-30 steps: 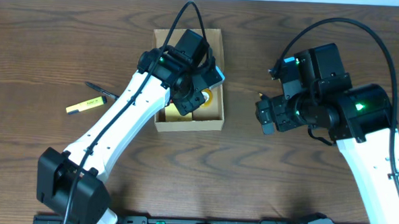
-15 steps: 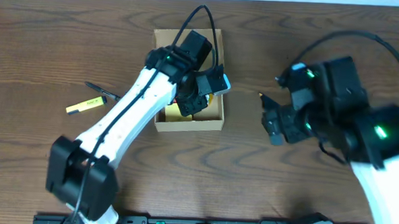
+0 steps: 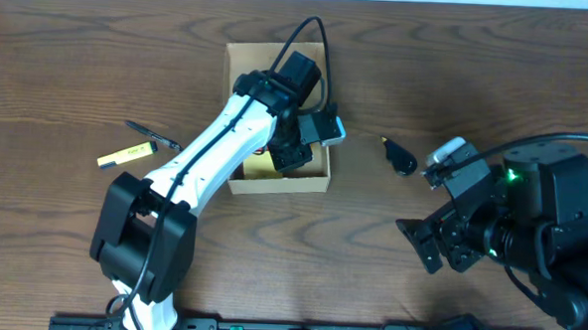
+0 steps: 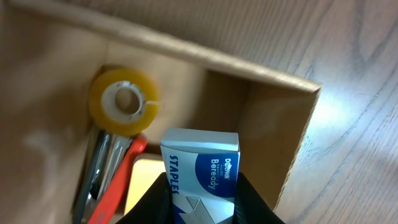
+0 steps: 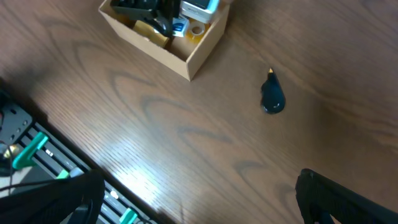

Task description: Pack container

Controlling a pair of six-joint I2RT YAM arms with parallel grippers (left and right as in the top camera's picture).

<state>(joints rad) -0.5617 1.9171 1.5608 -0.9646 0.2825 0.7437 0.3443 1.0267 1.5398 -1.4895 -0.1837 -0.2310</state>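
The container [image 3: 273, 184] is an open tan cardboard box at the table's middle back, also seen in the right wrist view [image 5: 199, 53]. My left gripper [image 3: 313, 138] hangs over its right half, shut on a blue-and-white staples box [image 4: 202, 165] that points down into the container [image 4: 273, 130]. Inside lie a yellow tape roll [image 4: 124, 102], a red-and-metal tool [image 4: 121, 180] and a pale yellow pad [image 4: 146, 183]. My right gripper [image 3: 422, 245] stands open and high above the front right of the table, its fingers [image 5: 342, 196] wide apart and holding nothing.
A small dark blue object [image 3: 402, 157] lies on the wood right of the container, seen also from the right wrist [image 5: 272, 98]. A yellow highlighter [image 3: 125, 156] and a black pen [image 3: 151, 134] lie to the left. The front rail [image 5: 37, 149] borders the table.
My right arm has drawn back toward the front right, away from the small dark object. The left gripper has shifted slightly right over the container, still gripping the staples box.
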